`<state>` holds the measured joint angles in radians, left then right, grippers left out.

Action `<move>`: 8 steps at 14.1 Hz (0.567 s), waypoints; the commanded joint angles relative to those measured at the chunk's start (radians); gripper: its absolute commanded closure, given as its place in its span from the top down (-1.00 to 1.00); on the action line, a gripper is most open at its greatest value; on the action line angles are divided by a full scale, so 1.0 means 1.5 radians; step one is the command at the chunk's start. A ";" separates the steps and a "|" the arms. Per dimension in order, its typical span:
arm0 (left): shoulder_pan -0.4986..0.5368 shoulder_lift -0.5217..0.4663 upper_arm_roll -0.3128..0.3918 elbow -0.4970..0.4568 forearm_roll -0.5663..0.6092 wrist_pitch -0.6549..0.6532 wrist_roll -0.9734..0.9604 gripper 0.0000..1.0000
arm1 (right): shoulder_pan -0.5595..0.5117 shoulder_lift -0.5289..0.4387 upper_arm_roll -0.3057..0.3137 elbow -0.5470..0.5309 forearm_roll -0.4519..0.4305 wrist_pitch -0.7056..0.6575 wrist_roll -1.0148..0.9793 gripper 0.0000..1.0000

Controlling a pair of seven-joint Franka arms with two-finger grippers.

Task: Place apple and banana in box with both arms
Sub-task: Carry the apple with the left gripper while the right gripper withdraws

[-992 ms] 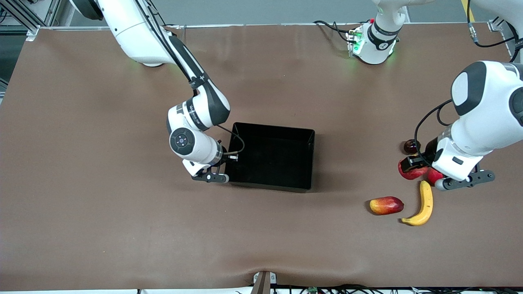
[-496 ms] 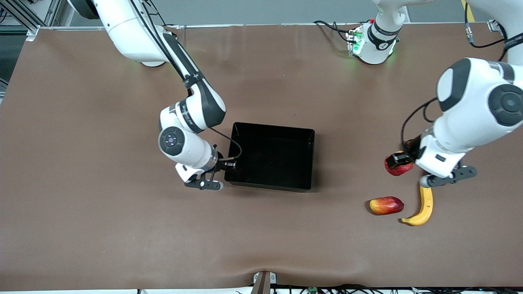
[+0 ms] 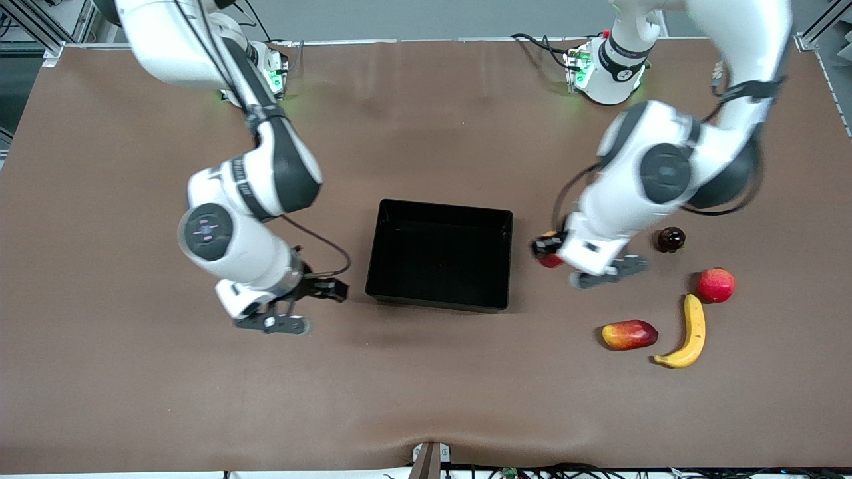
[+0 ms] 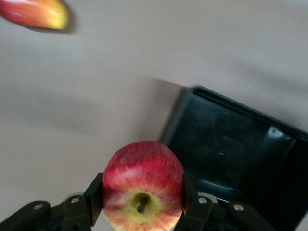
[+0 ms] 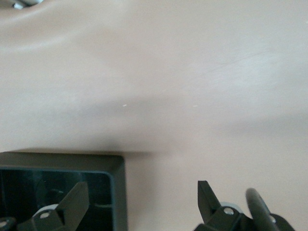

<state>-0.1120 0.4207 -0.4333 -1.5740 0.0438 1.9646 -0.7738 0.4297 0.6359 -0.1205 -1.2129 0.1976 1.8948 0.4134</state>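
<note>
Your left gripper [image 4: 142,211] is clamped on the apple [image 4: 142,186], stem end showing, up in the air just beside the box [image 3: 440,303] at the left arm's end, prob. so it can drop in next. Right gripper [image 5: 139,202] is spread wide w/ nothing in it, over the table beside the box at the right arm's end; the banana [image 3: 687,334] lies on the table well apart from the box, toward the left arm's end.

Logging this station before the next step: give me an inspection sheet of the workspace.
Surface: brown table cover, slightly wrinkled.
Job's things: apple held up in the air beside the box, not in it; banana on the table, toward the left arm's end.
Clutter: mango-like fruit beside the banana; round red fruit; small dark fruit.
Grippers: left gripper shut on the apple; right gripper open, holding nothing, beside the box at the right arm's end.
Cables: black cables by the left arm's base.
Surroundings: metal framing at the table corners.
</note>
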 commanded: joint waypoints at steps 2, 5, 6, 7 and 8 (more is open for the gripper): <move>-0.070 0.060 0.005 0.032 0.038 0.041 -0.011 -1.00 | -0.075 -0.066 0.012 0.002 -0.006 -0.044 -0.040 1.00; -0.109 0.106 0.004 0.028 0.073 0.080 -0.030 -1.00 | -0.122 -0.115 0.012 -0.008 -0.007 -0.113 -0.058 1.00; -0.123 0.116 0.006 0.023 0.076 0.084 -0.047 -1.00 | -0.134 -0.138 0.011 -0.026 -0.007 -0.120 -0.073 1.00; -0.126 0.132 0.006 0.022 0.089 0.084 -0.058 -1.00 | -0.147 -0.166 0.011 -0.054 -0.007 -0.120 -0.084 1.00; -0.126 0.148 0.005 0.024 0.108 0.085 -0.063 -1.00 | -0.161 -0.195 0.011 -0.084 -0.008 -0.119 -0.097 1.00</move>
<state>-0.2903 0.5998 -0.4294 -1.5647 0.1565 2.0894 -0.8352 0.2284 0.4498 -0.1236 -1.2150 0.1970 1.7075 0.3047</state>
